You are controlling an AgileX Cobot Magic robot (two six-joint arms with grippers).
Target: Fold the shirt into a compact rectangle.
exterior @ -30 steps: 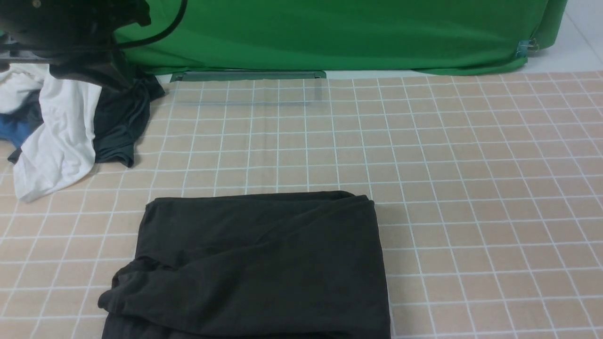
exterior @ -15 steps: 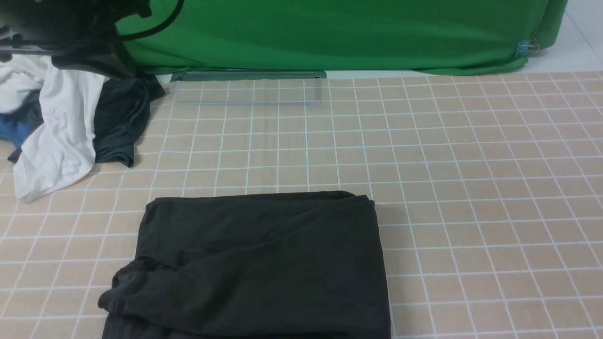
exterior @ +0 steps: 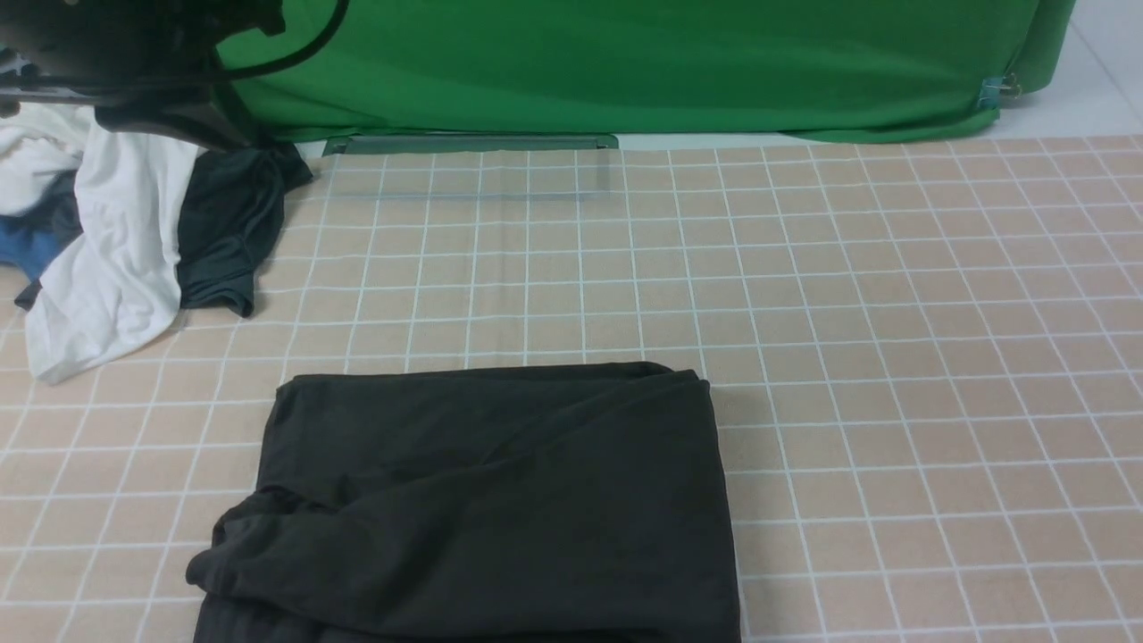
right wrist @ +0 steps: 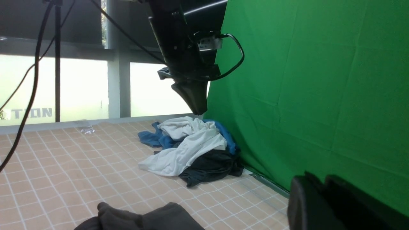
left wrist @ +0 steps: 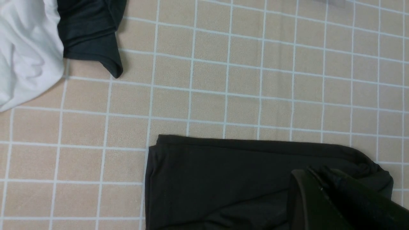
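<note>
Green backdrop (exterior: 643,62) borders the far edge of the checked counter (exterior: 893,357), whose right half lies bare. Folded, the shirt (exterior: 491,500) sits at the near edge. Left fingers (right wrist: 195,99) hang shut and empty above the heap (exterior: 116,241); right fingers' (right wrist: 338,204) gap unclear.

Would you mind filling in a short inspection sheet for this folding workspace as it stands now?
Surface: beige gridded tablecloth, flat.
Job's things: black shirt folded to a rough rectangle, near-left corner bunched.
Clutter: white garment, dark grey-green garment and blue cloth piled far left.
Grippers: left gripper shut, raised above the pile; right gripper barely parted, holding nothing.
Cables: black cable on left arm.
Surroundings: green backdrop; windows.
</note>
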